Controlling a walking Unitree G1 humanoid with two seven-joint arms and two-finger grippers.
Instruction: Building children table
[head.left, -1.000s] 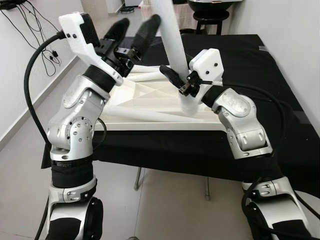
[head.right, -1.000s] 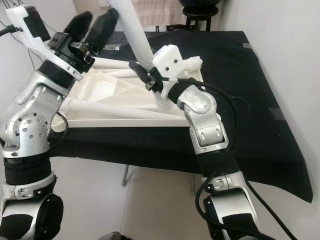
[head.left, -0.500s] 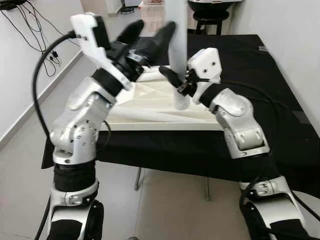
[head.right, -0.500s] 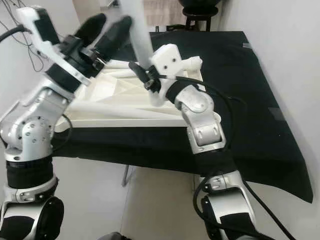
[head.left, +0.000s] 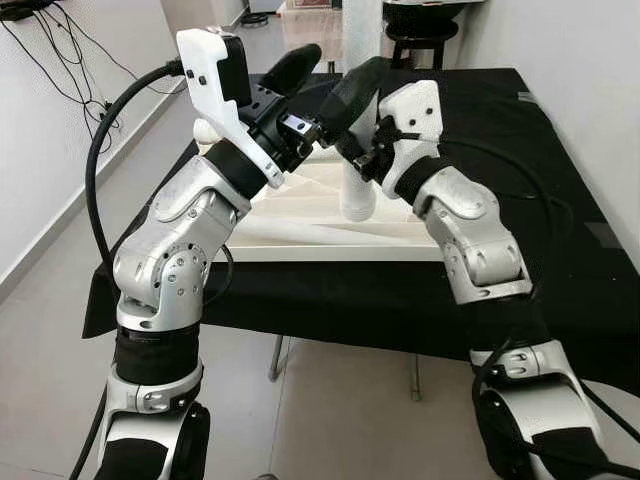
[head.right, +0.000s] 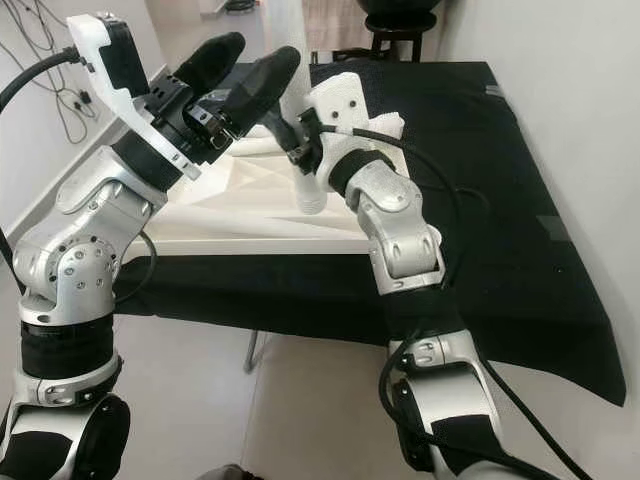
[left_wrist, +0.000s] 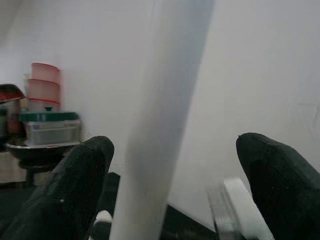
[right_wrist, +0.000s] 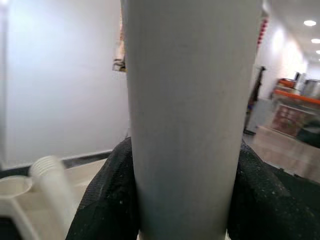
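Note:
The white children's tabletop (head.left: 290, 212) lies upside down on a black-covered table (head.left: 560, 130). A white table leg (head.left: 359, 190) stands upright over its right part, its lower end at the tabletop. My right gripper (head.left: 356, 150) is shut on this leg, its black fingers (right_wrist: 105, 200) pressing on both sides. My left gripper (head.left: 322, 78) is open and raised higher up, the leg (left_wrist: 160, 120) still beyond its fingertips. Another white leg (head.left: 300, 233) lies across the tabletop's near side.
A black stool (head.left: 420, 35) stands behind the table. A white wall with hanging cables (head.left: 60, 60) runs along the left, and another wall (head.left: 590, 60) is on the right. The tiled floor (head.left: 340, 410) shows below the table's front edge.
The leg has swung from a leftward tilt to upright in my right gripper. My left gripper has moved right and now nears the leg.

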